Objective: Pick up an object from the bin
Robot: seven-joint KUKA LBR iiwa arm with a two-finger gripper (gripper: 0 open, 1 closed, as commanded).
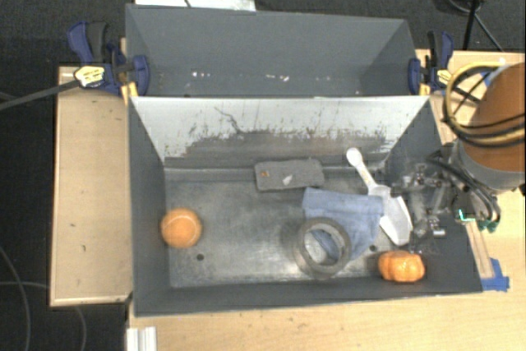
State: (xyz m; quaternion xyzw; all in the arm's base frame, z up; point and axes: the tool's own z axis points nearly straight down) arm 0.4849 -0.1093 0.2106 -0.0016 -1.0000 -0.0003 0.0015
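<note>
Gripper (422,214) sits low at the right side of the bin (271,121), just beside the white scoop (366,174), likely placed for a pick there; open or closed, I cannot tell.

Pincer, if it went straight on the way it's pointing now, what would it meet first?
Probably the wide end of the white scoop beside the blue cloth, close by the pincer. Depth is unclear; it might instead meet the bin's right wall.
</note>
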